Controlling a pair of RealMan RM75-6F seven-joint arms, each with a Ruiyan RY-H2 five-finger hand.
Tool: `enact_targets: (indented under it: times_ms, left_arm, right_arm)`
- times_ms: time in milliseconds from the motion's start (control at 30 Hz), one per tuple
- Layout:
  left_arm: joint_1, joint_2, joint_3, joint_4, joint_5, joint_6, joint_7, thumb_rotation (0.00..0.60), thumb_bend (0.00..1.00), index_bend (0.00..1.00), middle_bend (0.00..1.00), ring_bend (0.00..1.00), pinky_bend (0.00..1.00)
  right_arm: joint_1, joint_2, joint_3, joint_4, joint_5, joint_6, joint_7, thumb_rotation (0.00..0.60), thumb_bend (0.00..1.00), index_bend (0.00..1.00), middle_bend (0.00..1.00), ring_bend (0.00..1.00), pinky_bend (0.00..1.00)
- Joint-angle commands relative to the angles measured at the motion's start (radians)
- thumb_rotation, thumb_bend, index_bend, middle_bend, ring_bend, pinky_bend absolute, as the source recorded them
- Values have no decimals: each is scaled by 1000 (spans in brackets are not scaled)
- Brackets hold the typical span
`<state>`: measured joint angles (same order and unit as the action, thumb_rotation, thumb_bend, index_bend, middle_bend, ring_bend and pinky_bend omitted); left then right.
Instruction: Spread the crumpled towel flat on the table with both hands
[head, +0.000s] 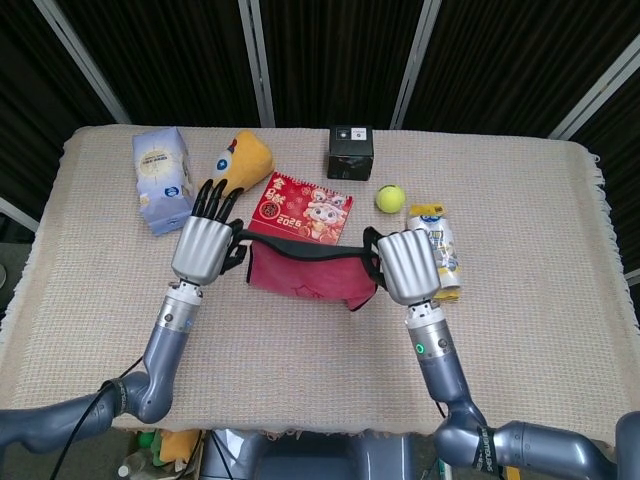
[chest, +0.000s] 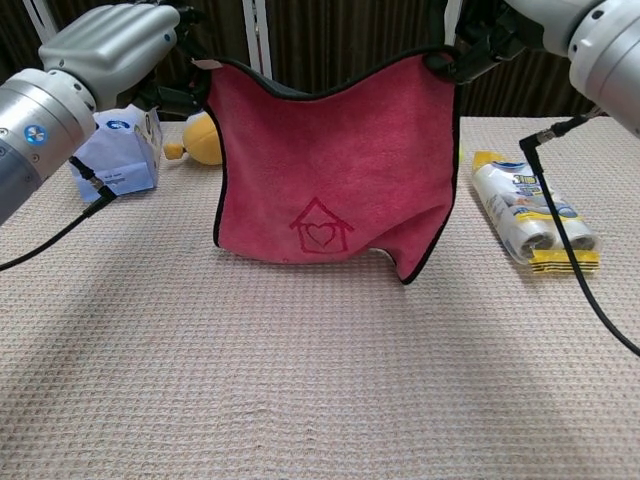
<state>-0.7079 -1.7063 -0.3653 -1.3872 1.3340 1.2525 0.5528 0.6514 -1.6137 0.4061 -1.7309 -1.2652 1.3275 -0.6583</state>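
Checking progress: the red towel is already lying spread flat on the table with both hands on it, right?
Not flat: in the chest view the red towel hangs upright, gripped at its top corners by the left hand and right hand.

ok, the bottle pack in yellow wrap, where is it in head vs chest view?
Head view: the bottle pack lies right of centre, just beyond the right robot hand.
Chest view: the bottle pack lies right of centre on the table, right of the hanging towel.
Shared landmark: the red towel, held up by both hands, sits directly to the pack's left in both views.
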Motion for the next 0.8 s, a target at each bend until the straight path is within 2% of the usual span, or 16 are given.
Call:
enact_targets:
  times_ms: [33, 233, 433, 800]
  left_arm:
    - [-20, -6, -14, 5, -16, -10, 12, 600, 633, 691, 137, 0, 0]
    - [-79, -30, -66, 39, -67, -33, 14, 600, 633, 694, 140, 0, 0]
    - [-115, -48, -81, 67, -93, -39, 10, 600, 633, 696, 141, 0, 0]
    - [-159, -68, -104, 124, -134, -38, -19, 600, 632, 701, 143, 0, 0]
  right_arm:
    - [20, -8, 22, 30, 20, -12, 31, 600, 649, 763, 999, 1000, 1000]
    - [75, -30, 67, 122, 8, -27, 124, 600, 650, 763, 999, 1000, 1000]
    - [115, -52, 90, 180, -19, -14, 194, 600, 650, 763, 999, 1000, 1000]
    - [152, -68, 101, 266, 8, -17, 228, 600, 649, 763, 999, 1000, 1000]
